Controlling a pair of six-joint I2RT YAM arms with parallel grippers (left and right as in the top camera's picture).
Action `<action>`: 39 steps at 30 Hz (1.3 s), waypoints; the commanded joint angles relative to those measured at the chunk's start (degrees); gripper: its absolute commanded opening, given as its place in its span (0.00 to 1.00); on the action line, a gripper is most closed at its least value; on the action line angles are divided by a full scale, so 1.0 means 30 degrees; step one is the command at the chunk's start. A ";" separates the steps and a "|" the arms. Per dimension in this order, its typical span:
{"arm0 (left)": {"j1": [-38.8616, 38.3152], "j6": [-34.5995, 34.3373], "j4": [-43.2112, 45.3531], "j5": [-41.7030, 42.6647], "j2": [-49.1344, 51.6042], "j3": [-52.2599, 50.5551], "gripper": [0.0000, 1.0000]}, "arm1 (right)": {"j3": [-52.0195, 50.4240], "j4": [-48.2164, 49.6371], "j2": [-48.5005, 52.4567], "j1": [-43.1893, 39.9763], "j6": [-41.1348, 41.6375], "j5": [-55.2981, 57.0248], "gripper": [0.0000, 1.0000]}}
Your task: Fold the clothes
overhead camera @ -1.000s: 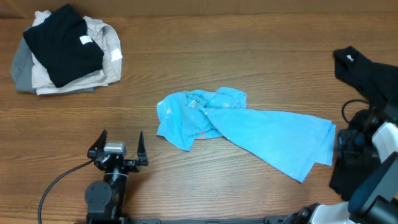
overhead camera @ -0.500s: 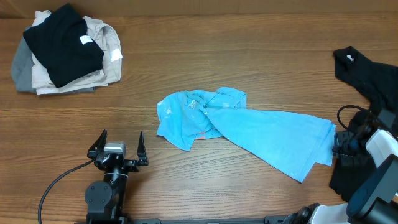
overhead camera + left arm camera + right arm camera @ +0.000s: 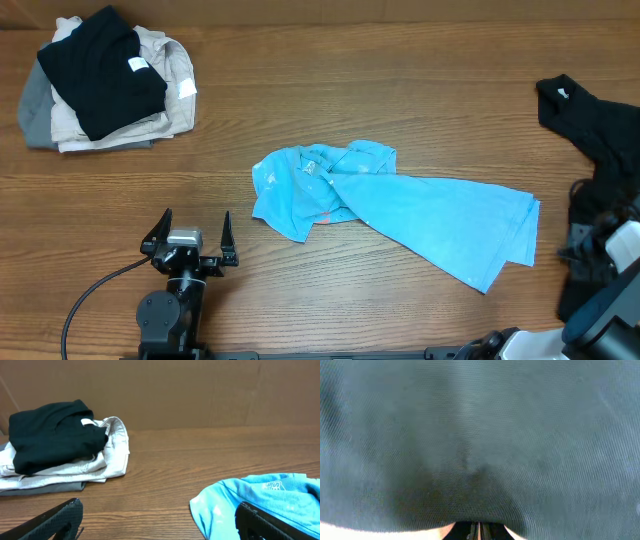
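Observation:
The light blue T-shirt (image 3: 400, 205) lies crumpled in the middle of the table, its body stretched out to the right. Its left end shows in the left wrist view (image 3: 265, 495). A black shirt (image 3: 600, 125) lies at the right edge. My right gripper (image 3: 582, 254) is over it near the right edge. In the right wrist view the black shirt (image 3: 480, 435) fills the frame and covers the closed fingertips of the right gripper (image 3: 479, 532). My left gripper (image 3: 196, 216) is open and empty at the front left, short of the blue shirt; it also shows in the left wrist view (image 3: 160, 522).
A pile of folded clothes (image 3: 100, 80), black on beige and grey, sits at the back left and shows in the left wrist view (image 3: 60, 440). A brown wall stands behind the table (image 3: 200, 395).
My right gripper has moved from beside the blue shirt's right end toward the right edge and nearer the front. The blue shirt and the left arm have not moved.

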 commanded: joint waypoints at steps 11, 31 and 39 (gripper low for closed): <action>0.0124 0.0364 0.0036 -0.0175 -0.0175 -0.0131 1.00 | 0.5136 -0.4291 0.0255 -0.2659 0.0270 -0.2739 0.20; 0.0124 0.0364 0.0036 -0.0175 -0.0175 -0.0131 1.00 | 0.7155 -1.0010 -0.7082 0.8269 -0.4036 -0.4736 1.00; 0.0124 0.0364 0.0036 -0.0175 -0.0175 -0.0131 1.00 | 0.5610 -1.0739 -0.6776 1.0273 -0.4823 -0.4452 1.00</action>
